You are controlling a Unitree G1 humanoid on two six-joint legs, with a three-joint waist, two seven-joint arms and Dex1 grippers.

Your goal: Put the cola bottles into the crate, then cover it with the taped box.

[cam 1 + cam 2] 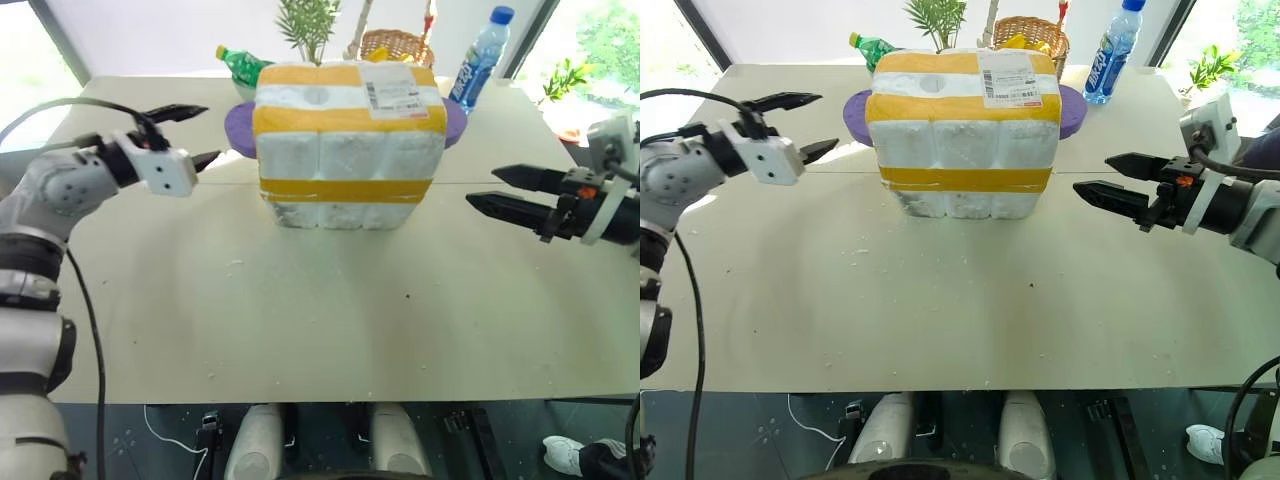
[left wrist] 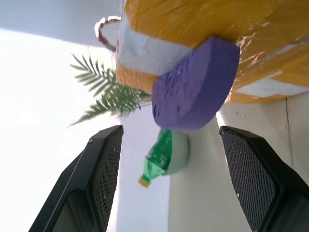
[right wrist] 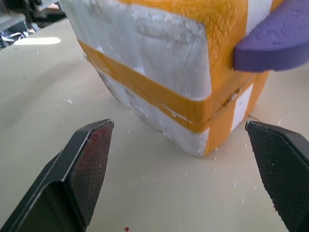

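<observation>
Your left gripper point(image 1: 197, 134) hangs in the air at about 9 o'clock from the taped box point(image 1: 345, 145), its two black fingers spread apart with nothing between them. It sits near the box but does not touch it. Your right gripper point(image 1: 491, 190) hangs at about 3 o'clock from the box, fingers also wide apart and empty, pointing in at the box from the side.

The taped box stands in the middle of the table point(image 1: 330, 320), toward the far edge. You can see its yellow tape bands, the shipping label point(image 1: 392, 95) on top, and a purple round piece point(image 1: 238, 128) sticking out on each side. In the left wrist view the purple piece point(image 2: 195, 87) is just past the fingers.

You cannot see the crate or the cola bottles. Whether they sit under the box, you cannot tell.

Behind the box, much is cut off. A green plastic bottle point(image 1: 240, 65) lies at about 11 o'clock, partly hidden. A wicker basket point(image 1: 397, 45) and a leafy plant point(image 1: 308, 22) peek over the top at 12 o'clock. A blue-capped water bottle point(image 1: 480, 55) stands at about 1 o'clock.

The table is pale and flat, with tiny white crumbs around the box. Bright windows run behind it, and a small green plant point(image 1: 565, 80) sits far off at 2 o'clock.
</observation>
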